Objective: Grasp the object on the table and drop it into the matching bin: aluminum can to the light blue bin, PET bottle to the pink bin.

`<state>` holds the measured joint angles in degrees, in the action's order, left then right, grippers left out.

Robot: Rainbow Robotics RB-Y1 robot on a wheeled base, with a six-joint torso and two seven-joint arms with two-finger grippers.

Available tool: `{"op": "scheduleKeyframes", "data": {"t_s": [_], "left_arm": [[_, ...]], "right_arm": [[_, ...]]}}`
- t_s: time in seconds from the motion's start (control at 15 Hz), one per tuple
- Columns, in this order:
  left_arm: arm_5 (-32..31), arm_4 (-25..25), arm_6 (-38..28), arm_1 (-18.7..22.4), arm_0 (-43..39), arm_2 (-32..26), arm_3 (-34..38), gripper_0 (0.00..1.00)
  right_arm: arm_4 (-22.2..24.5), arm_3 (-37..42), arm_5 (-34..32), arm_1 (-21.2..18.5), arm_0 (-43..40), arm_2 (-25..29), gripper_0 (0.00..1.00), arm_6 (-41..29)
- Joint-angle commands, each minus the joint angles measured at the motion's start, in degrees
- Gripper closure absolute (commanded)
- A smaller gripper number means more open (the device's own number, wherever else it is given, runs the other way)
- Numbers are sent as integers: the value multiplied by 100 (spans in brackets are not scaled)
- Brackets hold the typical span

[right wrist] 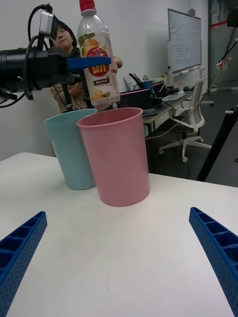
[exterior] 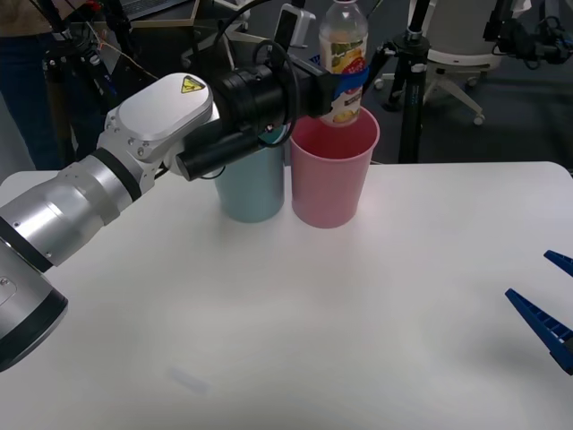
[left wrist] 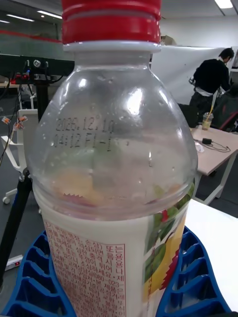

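Clear plastic, red cap, a red-and-yellow label — the PET bottle [exterior: 344,54] is upright in the air, its base right over the mouth of the pink bin [exterior: 332,170], at the far side of the table [exterior: 295,340]. The left gripper [exterior: 351,82] is clamped on it around the label band, blue ribbed fingers [left wrist: 196,277] wrapping the body from both sides. That looks the sensible place to hold it: the wall there is straight, while the domed shoulder above would likely let the fingers slide. It appears empty, so I'd judge it light and a bit springy under a squeeze — thin plastic that can dent and pop loose if pinched too hard, though it won't break if dropped.

The left arm reaches from the near left across to the far middle, forearm stretched out nearly level and wrist turned so the fingers close sideways on the bottle. Its dark wrist passes just above the light blue bin [exterior: 252,184], which stands touching the pink one on its left. The bottle seems lined up for release into the pink bin.

The right gripper [exterior: 548,309] waits low at the near right edge, fingers spread apart, holding nothing.
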<state>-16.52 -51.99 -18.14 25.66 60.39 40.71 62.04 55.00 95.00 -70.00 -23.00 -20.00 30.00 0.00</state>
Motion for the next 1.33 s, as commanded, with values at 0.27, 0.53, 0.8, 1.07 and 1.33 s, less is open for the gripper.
{"op": "scheduleKeyframes", "data": {"t_s": [0.27,0.53,0.8,1.07,1.33], "left_arm": [[211,-66,56,-61,8,7,27,0],[255,-57,47,-123,25,-2,27,0],[281,-13,56,-132,43,7,27,0],[281,-13,74,-140,34,7,27,0],[219,172,241,-26,34,-2,80,0]], "right_arm": [[0,0,0,0,0,0,0,0],[0,0,0,0,0,0,0,0],[0,0,0,0,0,0,0,0],[0,0,0,0,0,0,0,0],[0,0,0,0,0,0,0,0]]}}
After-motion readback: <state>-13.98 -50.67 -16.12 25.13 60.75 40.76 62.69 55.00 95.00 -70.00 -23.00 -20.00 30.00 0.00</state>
